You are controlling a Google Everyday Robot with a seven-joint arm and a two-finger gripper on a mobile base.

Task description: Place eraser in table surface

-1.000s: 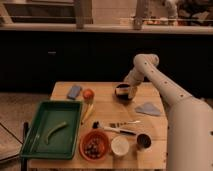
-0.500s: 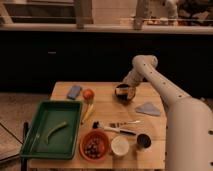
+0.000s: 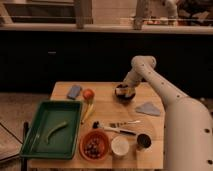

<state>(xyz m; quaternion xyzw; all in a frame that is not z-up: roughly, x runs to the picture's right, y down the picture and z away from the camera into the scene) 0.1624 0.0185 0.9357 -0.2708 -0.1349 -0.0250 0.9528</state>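
White arm reached down, gripper (image 3: 125, 91) low over a dark bowl (image 3: 123, 96) near the far edge of the wooden counter (image 3: 107, 107), its grip impossible to tell, eraser not made out.

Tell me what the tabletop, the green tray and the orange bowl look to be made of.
The table surface: wood, matte, light tan with faint plank lines. The green tray: likely plastic, with uniform colour and a raised moulded rim. The orange bowl: plastic or glazed ceramic, smooth and evenly coloured; cannot tell which. The gripper hangs at the dark bowl on the table's far side.
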